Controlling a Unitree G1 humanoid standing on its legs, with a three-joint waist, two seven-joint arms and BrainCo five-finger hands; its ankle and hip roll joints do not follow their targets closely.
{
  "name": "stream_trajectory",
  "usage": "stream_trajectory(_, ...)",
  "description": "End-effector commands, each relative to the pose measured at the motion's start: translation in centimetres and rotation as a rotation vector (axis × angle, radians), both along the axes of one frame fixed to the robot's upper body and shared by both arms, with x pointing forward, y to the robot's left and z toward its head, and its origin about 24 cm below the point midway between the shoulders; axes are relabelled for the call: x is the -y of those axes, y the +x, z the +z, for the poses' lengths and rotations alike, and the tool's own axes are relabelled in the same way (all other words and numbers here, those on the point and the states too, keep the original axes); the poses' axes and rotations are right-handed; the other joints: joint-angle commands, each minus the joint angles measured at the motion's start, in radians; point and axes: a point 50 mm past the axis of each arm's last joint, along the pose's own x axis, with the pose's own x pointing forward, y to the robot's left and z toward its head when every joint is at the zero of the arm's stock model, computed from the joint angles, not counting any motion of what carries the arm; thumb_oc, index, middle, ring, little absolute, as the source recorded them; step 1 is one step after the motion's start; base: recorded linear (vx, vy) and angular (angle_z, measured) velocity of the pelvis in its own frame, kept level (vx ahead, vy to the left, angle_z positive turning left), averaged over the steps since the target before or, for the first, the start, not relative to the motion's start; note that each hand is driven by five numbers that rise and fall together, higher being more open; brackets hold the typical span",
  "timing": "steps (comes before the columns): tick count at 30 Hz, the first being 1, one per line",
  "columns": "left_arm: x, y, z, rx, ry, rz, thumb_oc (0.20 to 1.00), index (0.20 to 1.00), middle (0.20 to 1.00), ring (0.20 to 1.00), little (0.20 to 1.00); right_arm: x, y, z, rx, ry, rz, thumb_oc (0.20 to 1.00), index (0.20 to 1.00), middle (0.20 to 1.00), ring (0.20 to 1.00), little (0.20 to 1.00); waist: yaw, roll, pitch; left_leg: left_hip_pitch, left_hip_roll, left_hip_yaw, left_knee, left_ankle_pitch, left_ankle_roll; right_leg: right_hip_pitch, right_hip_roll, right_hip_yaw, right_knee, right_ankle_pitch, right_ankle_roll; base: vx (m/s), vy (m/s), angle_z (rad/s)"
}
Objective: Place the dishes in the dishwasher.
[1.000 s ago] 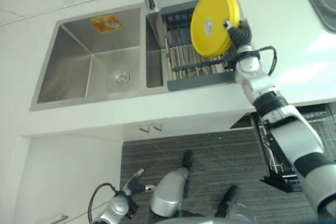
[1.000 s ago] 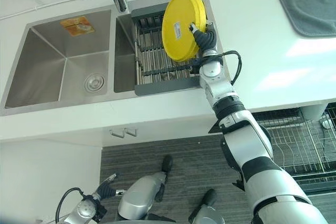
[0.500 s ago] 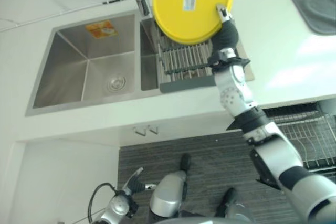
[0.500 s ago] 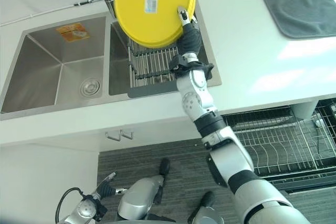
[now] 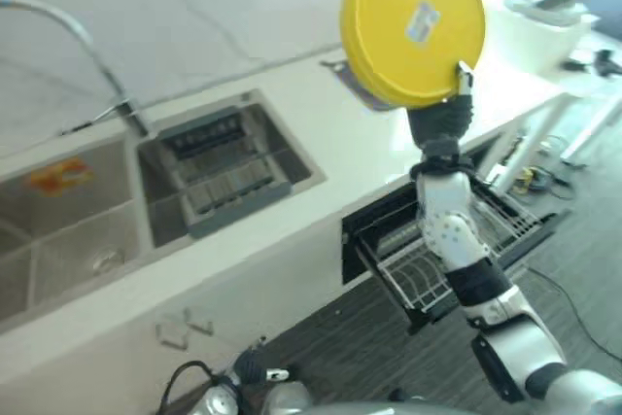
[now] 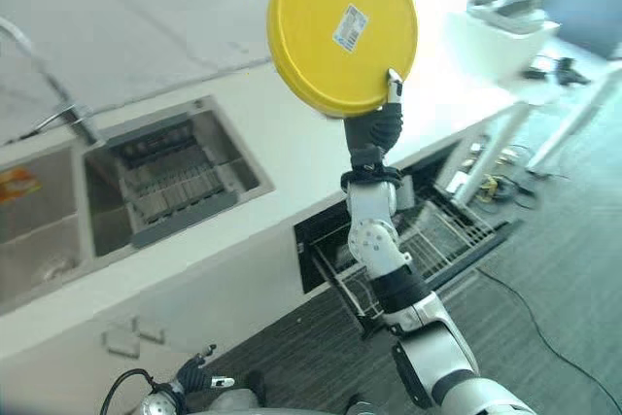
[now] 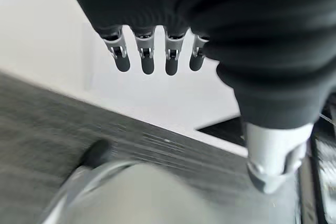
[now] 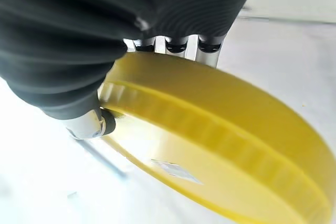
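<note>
Right hand [image 6: 378, 125] is raised high above the tabletop [image 5: 321, 138], clamped on the rim of a yellow plate [image 6: 340, 31]. In the right wrist view the thumb [image 8: 89, 123] presses one face of the plate [image 8: 220, 145] while the fingers [image 8: 209, 51] pass behind the other, so the grip is a pinch at the edge. The plate stands nearly on edge, its labelled underside facing the head camera, with the hand at roughly 5 o'clock on its rim.

Left hand [image 7: 152, 51] hangs low beside the body with fingers extended and relaxed, holding nothing.

The dishwasher [image 6: 335, 240] sits under the tabletop at about 5 o'clock from the plate, its door space open. Its wire rack [image 5: 428, 264] is pulled out; I see no dishes in the part of it that shows, though the arm covers some. The sink [image 6: 58, 230] lies at 9 o'clock in the scene, and the drying rack [image 6: 175, 187] set in its right basin appears free of dishes.

Assessment of progress: the plate is lifted and held clear of the sink, well above and apart from the dishwasher. Not yet done: lowering it to the rack, seating it between the wires and letting go. On this evidence the task is around its midpoint for this plate.

Risk noted: the hold is a narrow edge pinch on a wide plate.
</note>
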Motion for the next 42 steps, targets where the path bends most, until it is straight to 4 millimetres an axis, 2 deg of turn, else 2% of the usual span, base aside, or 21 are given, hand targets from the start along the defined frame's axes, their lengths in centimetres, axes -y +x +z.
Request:
stream_trajectory(1,0.1,3.0,0.9,0.07,0.052,-0.088,1.0,1.0,1.0,1.0,1.0,0.4,-0.1,5.5,0.212,-0.028,-0.03,0.2,0.2,0.2,0.2,0.2,0.027,-0.005,0.058,-0.025,-0.033,-0.022,0.106,-0.123,0.042,-0.022,-0.097,-0.048,0.138,-0.094,0.002,-0.04,-0.079,-0.58)
stream_trajectory(3,0.4,3.5,1.1,0.084,0.041,-0.1,1.0,1.0,1.0,1.0,1.0,1.0,-0.4,4.9,0.199,-0.074,-0.059,0.2,0.2,0.2,0.2,0.2,0.006,-0.005,0.059,-0.024,-0.027,-0.008,0.112,-0.128,0.043,-0.029,-0.095,-0.036,0.141,-0.093,0.003,-0.02,-0.045,-0.6)
stream_trajectory(4,0.8,4.2,1.3,0.094,0.031,-0.113,1.0,1.0,1.0,1.0,1.0,1.7,-0.9,3.7,0.177,-0.126,-0.075,0.2,0.2,0.2,0.2,0.2,-0.022,-0.005,0.062,-0.019,-0.024,0.009,0.115,-0.133,0.044,-0.034,-0.096,-0.021,0.14,-0.089,0.005,-0.02,-0.029,-0.63)
stream_trajectory(5,1.2,4.5,1.4,0.104,0.024,-0.12,1.0,1.0,1.0,1.0,1.0,2.8,-1.3,2.6,0.161,-0.163,-0.09,0.2,0.2,0.2,0.2,0.2,-0.046,-0.006,0.063,-0.015,-0.022,0.025,0.115,-0.138,0.045,-0.041,-0.097,-0.01,0.137,-0.084,0.008,-0.02,-0.025,-0.42)
stream_trajectory(9,1.8,5.2,1.9,0.129,0.017,-0.161,1.0,1.0,1.0,1.0,1.0,7.0,-2.7,-0.3,0.091,-0.261,-0.176,0.2,0.2,0.2,0.2,0.2,-0.102,-0.008,0.077,-0.015,-0.02,0.058,0.129,-0.154,0.047,-0.069,-0.103,0.016,0.147,-0.076,0.016,-0.05,-0.021,-0.25)
stream_trajectory(14,2.1,5.9,2.4,0.159,0.022,-0.193,1.0,1.0,1.0,1.0,1.0,9.8,-3.1,-2.8,-0.009,-0.372,-0.222,0.2,0.2,0.2,0.2,0.2,-0.13,-0.004,0.107,-0.028,-0.027,0.066,0.146,-0.168,0.051,-0.098,-0.115,0.035,0.165,-0.075,0.022,-0.04,0.025,-0.15)
stream_trajectory(19,2.1,6.4,2.8,0.18,0.024,-0.212,1.0,1.0,1.0,1.0,1.0,11.5,-2.9,-4.8,-0.103,-0.431,-0.23,0.2,0.2,0.2,0.2,0.2,-0.132,0.002,0.137,-0.048,-0.039,0.054,0.153,-0.171,0.054,-0.126,-0.124,0.043,0.178,-0.073,0.028,-0.03,0.04,-0.02)
stream_trajectory(24,2.0,6.8,3.1,0.2,0.056,-0.253,1.0,1.0,1.0,1.0,1.0,11.9,-2.5,-6.6,-0.177,-0.478,-0.189,0.2,0.2,0.2,0.2,0.2,-0.121,0.008,0.164,-0.068,-0.052,0.032,0.154,-0.168,0.058,-0.147,-0.132,0.044,0.188,-0.07,0.031,0.0,0.048,0.04)
stream_trajectory(31,1.7,7.2,3.7,0.223,0.065,-0.271,1.0,1.0,1.0,1.0,1.0,10.9,-1.7,-7.3,-0.226,-0.538,-0.152,0.2,0.2,0.2,0.2,0.2,-0.101,0.016,0.198,-0.087,-0.072,0.001,0.147,-0.16,0.067,-0.163,-0.135,0.055,0.188,-0.062,0.035,0.01,0.082,0.03)
stream_trajectory(34,1.5,7.1,3.6,0.215,0.061,-0.269,1.0,1.0,1.0,1.0,1.0,10.6,-1.3,-7.2,-0.233,-0.549,-0.155,0.2,0.2,0.2,0.2,0.2,-0.093,0.013,0.204,-0.092,-0.074,-0.007,0.148,-0.159,0.07,-0.165,-0.135,0.056,0.191,-0.062,0.035,0.02,0.05,0.06)
stream_trajectory(42,1.6,6.8,3.3,0.193,0.053,-0.268,1.0,1.0,1.0,1.0,1.0,9.6,0.2,-5.5,-0.244,-0.655,-0.191,0.2,0.2,0.2,0.2,0.2,-0.056,-0.007,0.227,-0.111,-0.07,-0.027,0.176,-0.166,0.076,-0.171,-0.131,0.045,0.213,-0.069,0.029,0.02,0.044,0.1)
